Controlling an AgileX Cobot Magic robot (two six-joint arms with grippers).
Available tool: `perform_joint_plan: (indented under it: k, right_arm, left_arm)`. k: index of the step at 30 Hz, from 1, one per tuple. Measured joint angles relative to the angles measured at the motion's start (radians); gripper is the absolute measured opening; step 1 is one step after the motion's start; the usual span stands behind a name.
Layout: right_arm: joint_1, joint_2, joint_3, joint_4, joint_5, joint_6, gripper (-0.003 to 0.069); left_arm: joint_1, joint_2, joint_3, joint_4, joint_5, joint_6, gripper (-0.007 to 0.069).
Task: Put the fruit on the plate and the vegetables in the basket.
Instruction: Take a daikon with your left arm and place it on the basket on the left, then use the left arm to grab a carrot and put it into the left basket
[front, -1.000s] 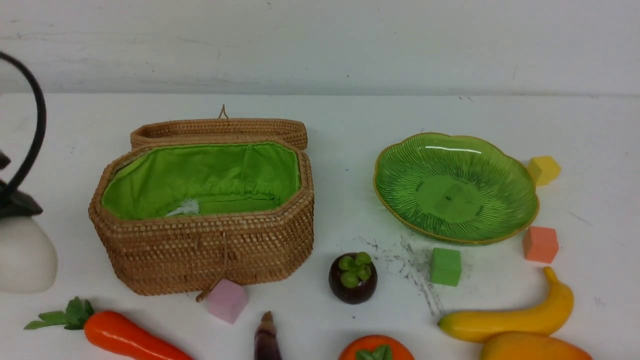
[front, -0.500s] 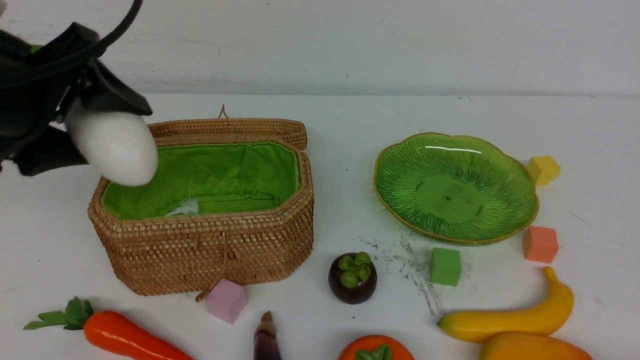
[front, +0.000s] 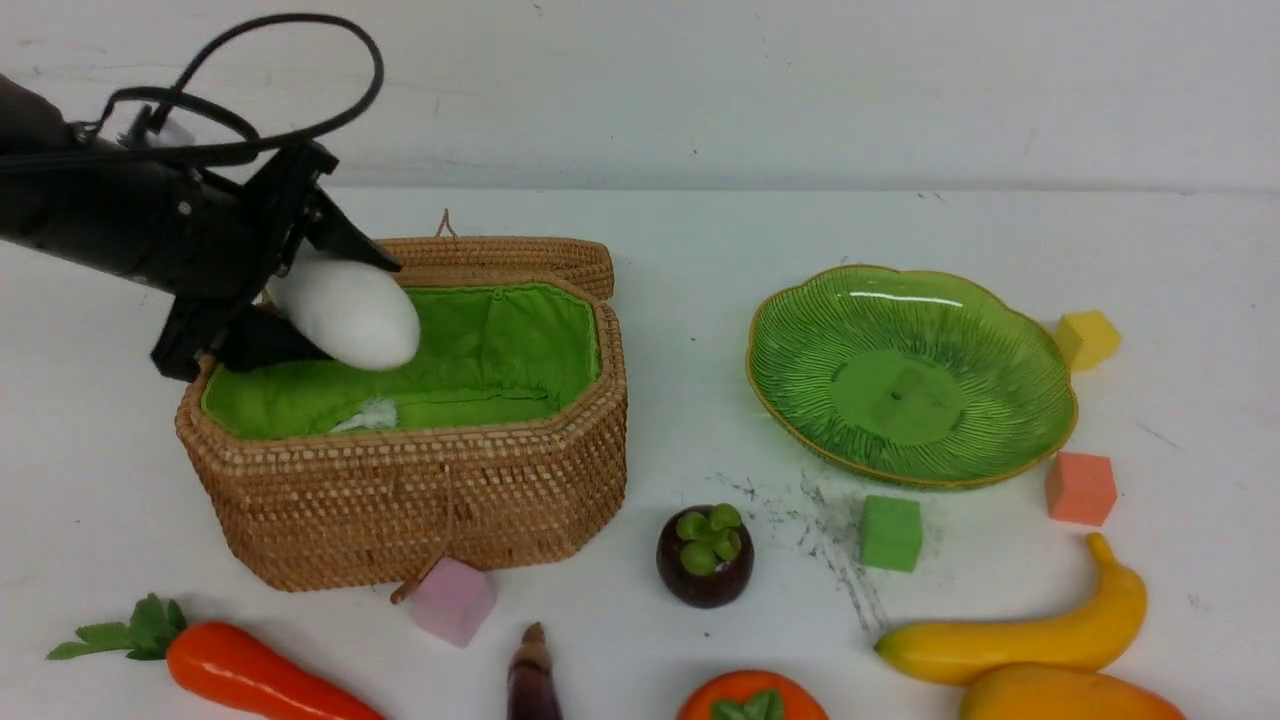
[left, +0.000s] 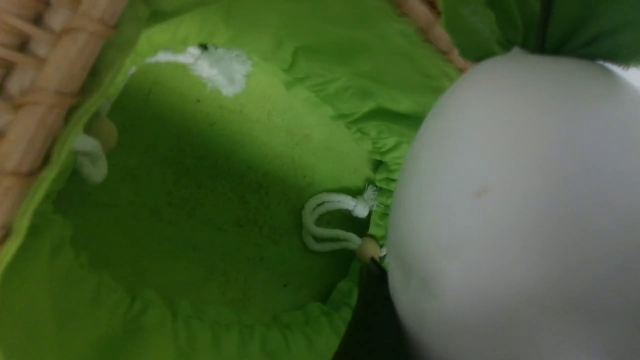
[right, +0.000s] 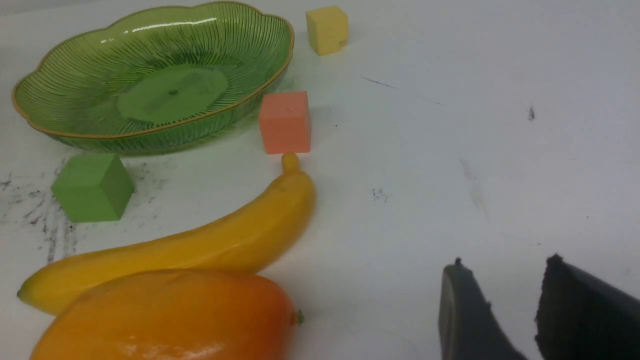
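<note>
You have a white radish (front: 350, 315), a tan woven basket (front: 420, 500) lined bright green, a ribbed green plate (front: 910, 400) edged gold, a yellow banana (front: 1010, 640), an orange carrot (front: 260, 680) with green leaves, and a dark purple mangosteen (front: 700, 582).

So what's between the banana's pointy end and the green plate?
A salmon-orange cube sits between the tip of the banana and the rim of the plate; the right wrist view shows it best.

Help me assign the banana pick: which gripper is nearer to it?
Right. The right gripper, open, is close beside the banana. The left gripper is far across on the other side, above the basket, holding the radish.
</note>
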Motion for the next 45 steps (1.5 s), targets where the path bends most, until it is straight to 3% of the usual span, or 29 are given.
perform_joint_plan:
  k: [4, 13, 21, 31, 36, 41, 45]
  right_arm:
    - [0.000, 0.000, 0.000, 0.000, 0.000, 0.000, 0.0243]
    - [0.000, 0.000, 0.000, 0.000, 0.000, 0.000, 0.0243]
    - [0.000, 0.000, 0.000, 0.000, 0.000, 0.000, 0.0243]
    - [0.000, 0.000, 0.000, 0.000, 0.000, 0.000, 0.0243]
    - [0.000, 0.000, 0.000, 0.000, 0.000, 0.000, 0.0243]
    - [0.000, 0.000, 0.000, 0.000, 0.000, 0.000, 0.0243]
    - [0.000, 0.000, 0.000, 0.000, 0.000, 0.000, 0.0243]
  left_arm:
    - [-0.001, 0.030, 0.000, -0.034, 0.007, 0.000, 0.0532]
    - [-0.001, 0.029, -0.003, 0.045, 0.012, 0.008, 0.0533]
    - [-0.001, 0.028, -0.003, 0.071, 0.043, 0.022, 0.0666]
    - [-0.001, -0.111, -0.003, 0.113, 0.063, 0.097, 0.0656]
    - [-0.001, -0.279, -0.003, 0.239, 0.136, 0.088, 0.0610]
    - [-0.001, -0.419, 0.071, 0.419, 0.198, -0.050, 0.0556]
    - [-0.001, -0.504, 0.261, 0.548, 0.220, -0.121, 0.0530]
